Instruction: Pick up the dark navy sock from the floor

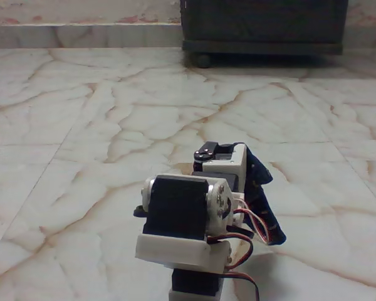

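In the fixed view I see the white arm from behind, with its black servo blocks in the foreground. The gripper (241, 163) points away from the camera, and its fingers are hidden behind the wrist block (220, 162). The dark navy sock (261, 194) shows just right of the arm. It runs from beside the gripper's top down and to the right, ending near the floor (81, 125). Its upper end lies against the gripper's right side. I cannot tell whether the fingers hold it. The floor is glossy cream marble with orange-brown veins.
A dark wheeled cabinet (263, 25) stands at the back, right of centre, against a low marble skirting. Red and black servo wires (250, 232) loop at the arm's right side, close to the sock's lower end.
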Controlling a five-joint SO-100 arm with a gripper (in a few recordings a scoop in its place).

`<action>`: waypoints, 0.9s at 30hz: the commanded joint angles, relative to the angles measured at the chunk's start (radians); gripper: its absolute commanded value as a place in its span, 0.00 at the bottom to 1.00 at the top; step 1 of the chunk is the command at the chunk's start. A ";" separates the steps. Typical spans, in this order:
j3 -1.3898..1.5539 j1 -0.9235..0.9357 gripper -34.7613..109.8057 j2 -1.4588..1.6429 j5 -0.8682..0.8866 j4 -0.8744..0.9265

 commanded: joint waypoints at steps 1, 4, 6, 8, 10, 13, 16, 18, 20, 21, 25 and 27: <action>-0.002 -0.002 0.24 0.028 -0.005 -0.008; -0.002 0.009 0.24 0.031 0.020 -0.020; -0.002 0.006 0.24 0.031 0.049 -0.021; -0.002 0.003 0.24 0.031 0.015 -0.025; -0.002 -0.006 0.24 0.032 0.037 -0.046; -0.002 -0.014 0.24 0.034 0.057 -0.054; -0.002 -0.015 0.24 0.034 0.078 -0.063; -0.002 -0.017 0.24 0.034 0.077 -0.064; -0.002 -0.015 0.24 0.034 0.075 -0.067; 0.000 -0.015 0.24 0.034 0.077 -0.069; 0.000 -0.017 0.24 0.034 0.083 -0.071; 0.000 -0.023 0.24 0.034 0.084 -0.071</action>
